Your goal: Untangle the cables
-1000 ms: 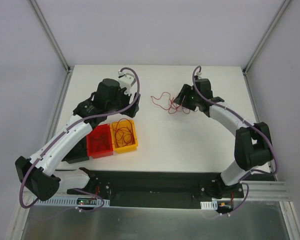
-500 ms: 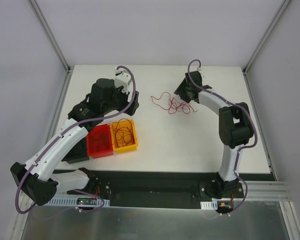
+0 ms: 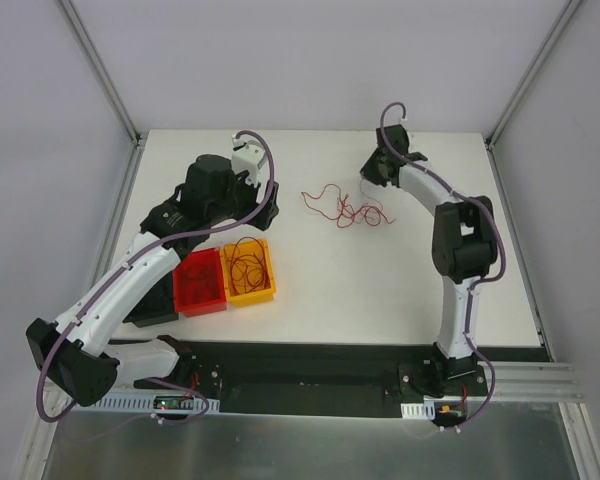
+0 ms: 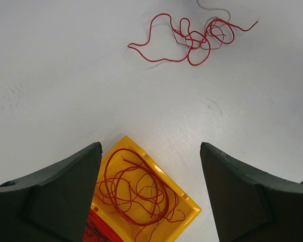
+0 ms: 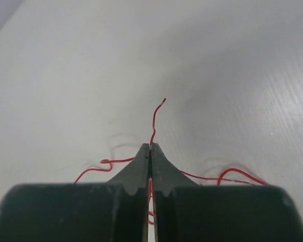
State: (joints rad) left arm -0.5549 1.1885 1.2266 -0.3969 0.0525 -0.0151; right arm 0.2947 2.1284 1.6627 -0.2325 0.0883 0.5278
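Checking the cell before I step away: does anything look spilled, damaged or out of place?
Nothing stands out. The loose red tangle lies on the table, another coil sits inside the yellow bin, and the right gripper is shut on one red strand. No damage shows.

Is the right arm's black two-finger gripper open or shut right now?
Shut. The right gripper has its jaws pressed together, pinching a thin red wire that pokes out past the tips.
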